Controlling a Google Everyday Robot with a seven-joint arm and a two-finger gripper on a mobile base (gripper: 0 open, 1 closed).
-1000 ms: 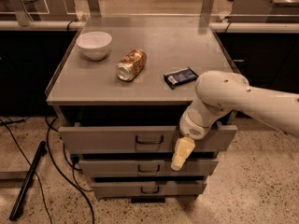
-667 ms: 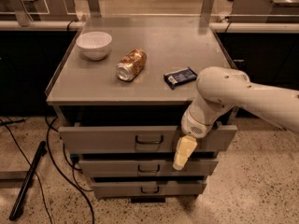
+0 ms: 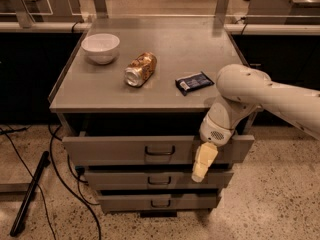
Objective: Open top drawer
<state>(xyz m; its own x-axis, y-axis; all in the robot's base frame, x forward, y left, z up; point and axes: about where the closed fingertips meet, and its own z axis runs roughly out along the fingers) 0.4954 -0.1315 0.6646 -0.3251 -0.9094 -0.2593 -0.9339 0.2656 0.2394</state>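
The top drawer (image 3: 115,149) is grey metal, with the widest front of three and a small dark loop handle (image 3: 159,151) at centre. It stands pulled out a little from the cabinet, with a dark gap above its front. My gripper (image 3: 201,165) hangs in front of the drawer's right part, right of the handle and not on it, its cream fingers pointing down over the second drawer (image 3: 125,179). The white arm (image 3: 250,96) reaches in from the right.
On the cabinet top (image 3: 90,86) lie a white bowl (image 3: 100,47), a tipped can (image 3: 140,69) and a dark snack packet (image 3: 194,82). The third drawer (image 3: 130,202) is lowest. Cables (image 3: 60,174) and a dark rod (image 3: 29,194) lie on the floor at left.
The arm and gripper have shifted only slightly. The drawer stands as before.
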